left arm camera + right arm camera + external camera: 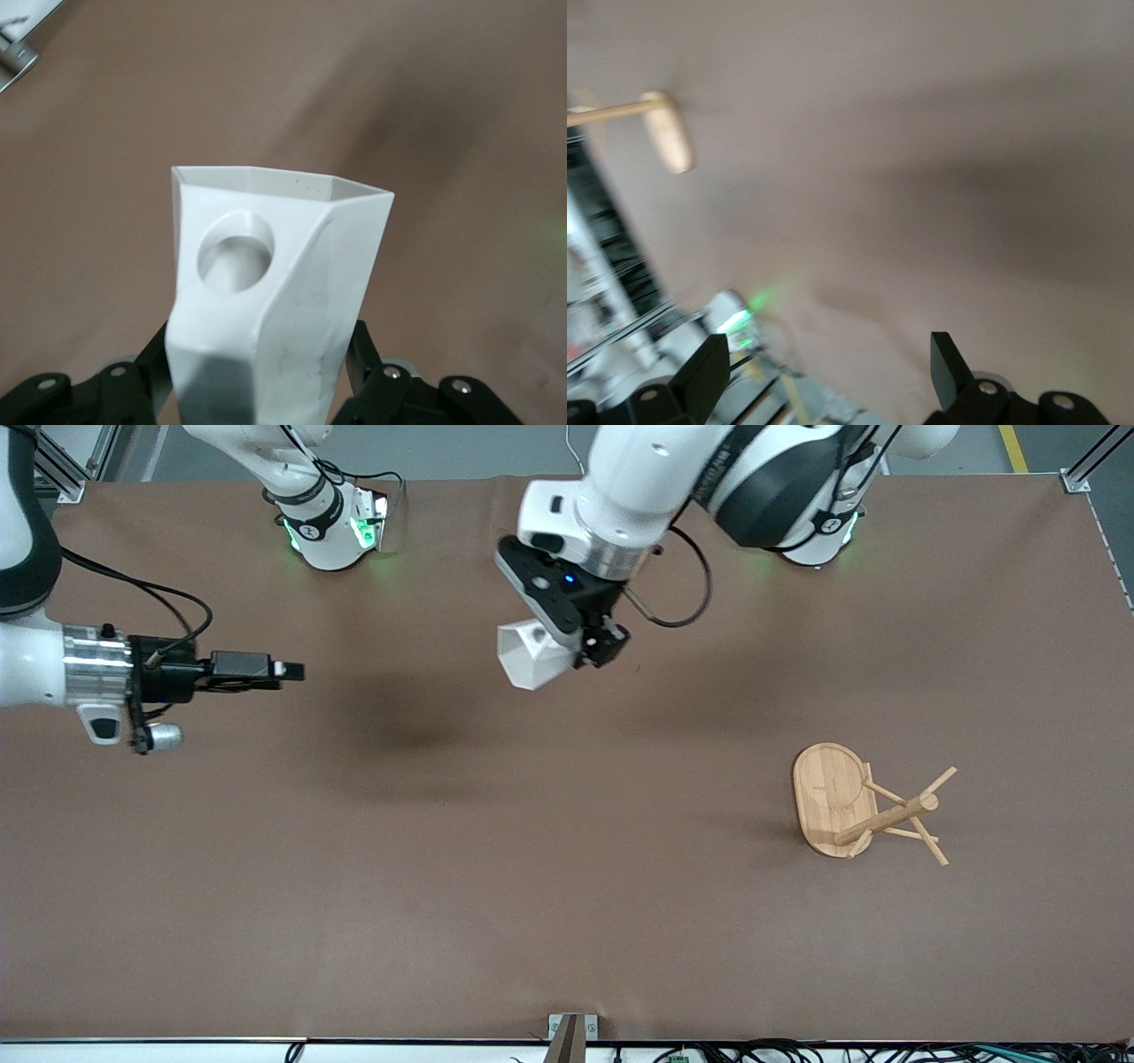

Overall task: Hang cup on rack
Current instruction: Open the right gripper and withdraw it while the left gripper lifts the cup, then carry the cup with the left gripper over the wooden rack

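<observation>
Right gripper: moves quickly over the counter at the right arm's end, pointing toward the middle. Its own wrist view shows the fingers spread wide with nothing between them.

Left gripper: over the counter's middle, up in the air, fingers closed on the white faceted cup. In the left wrist view the cup is clamped across its tapering lower body, rim pointing away from the wrist, and the blocky handle with its round hole is turned clear of the fingers.

Mug tree rack: stands on the counter toward the left arm's end, nearer the front camera than the held cup and well apart from it. No cup hangs on its thin pegs.

Assessment: the cup looks rigid, light, smooth-walled and probably chippable. The flat facets suit a two-finger hold. The present grip on the body appears right, since it leaves the handle hole free to thread onto a peg.
</observation>
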Available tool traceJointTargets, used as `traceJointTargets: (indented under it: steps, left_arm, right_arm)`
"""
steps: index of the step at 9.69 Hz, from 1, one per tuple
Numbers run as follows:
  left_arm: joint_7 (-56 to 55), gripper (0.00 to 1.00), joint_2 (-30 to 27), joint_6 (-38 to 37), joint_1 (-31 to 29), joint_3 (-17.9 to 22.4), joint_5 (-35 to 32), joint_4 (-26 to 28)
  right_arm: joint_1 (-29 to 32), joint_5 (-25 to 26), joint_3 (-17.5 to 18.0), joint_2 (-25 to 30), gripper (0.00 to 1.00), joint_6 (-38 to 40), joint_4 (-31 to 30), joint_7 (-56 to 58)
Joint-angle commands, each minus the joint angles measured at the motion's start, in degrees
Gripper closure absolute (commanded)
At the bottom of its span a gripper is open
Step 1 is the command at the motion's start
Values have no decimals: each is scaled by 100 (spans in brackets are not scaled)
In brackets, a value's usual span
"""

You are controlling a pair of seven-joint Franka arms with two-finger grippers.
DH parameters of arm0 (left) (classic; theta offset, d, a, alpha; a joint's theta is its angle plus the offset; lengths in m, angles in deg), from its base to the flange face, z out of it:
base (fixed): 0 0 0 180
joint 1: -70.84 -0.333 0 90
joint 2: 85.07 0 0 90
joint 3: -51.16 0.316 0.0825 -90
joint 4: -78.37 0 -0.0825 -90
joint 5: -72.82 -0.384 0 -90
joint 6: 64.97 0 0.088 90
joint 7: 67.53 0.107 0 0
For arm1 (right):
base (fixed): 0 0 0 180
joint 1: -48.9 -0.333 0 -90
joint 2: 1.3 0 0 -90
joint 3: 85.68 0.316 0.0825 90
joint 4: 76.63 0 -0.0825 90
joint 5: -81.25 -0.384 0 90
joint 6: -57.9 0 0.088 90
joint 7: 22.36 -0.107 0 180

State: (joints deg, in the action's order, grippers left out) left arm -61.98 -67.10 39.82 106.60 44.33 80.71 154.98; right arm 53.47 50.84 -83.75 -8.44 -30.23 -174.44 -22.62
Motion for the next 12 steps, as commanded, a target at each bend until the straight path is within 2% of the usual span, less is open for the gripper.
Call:
traceJointTargets:
  steps: [1, 2, 3, 4, 5, 6, 7, 8, 10, 12]
  left_arm:
    - [-754, 100, -206, -529, -505, -11, -330, 135]
    - [-862, 100, -206, -565, -665, 24, -358, 152]
    - [-1263, 100, -171, -574, -884, 15, -358, 179]
    - [-1807, 100, -154, -574, -982, 33, -436, 196]
    - [-2299, 100, -153, -600, -1079, -2, -794, 231]
    - [-2487, 100, -162, -635, -1297, 6, -815, 301]
    - [-2506, 100, -180, -679, -1473, 6, -806, 380]
    - [-2385, 100, -258, -688, -1771, 15, -798, 590]
    - [-2156, 100, -329, -662, -2115, 24, -789, 934]
    - [-1954, 100, -364, -208, -2170, 312, -710, 1416]
  right_arm:
    - [-18, 1680, -95, 116, 0, -518, 86, -264]
    - [-61, 2436, -218, 247, 0, -904, 173, -203]
    - [-62, 2966, -263, 274, 0, -986, 427, -107]
    - [-88, 3154, -289, 309, 0, -943, 647, -106]
    - [-71, 3164, -315, 379, 0, -752, 849, -167]
    - [-79, 3156, -472, 476, 0, -332, 1077, -124]
    - [-97, 3156, -500, 599, 0, 316, 1288, -193]
    - [-123, 3164, -500, 782, 0, 557, 1317, -194]
    - [-79, 3173, -579, 802, 0, 551, 1378, -133]
    - [-44, 3173, -579, 758, 0, 525, 1658, -124]
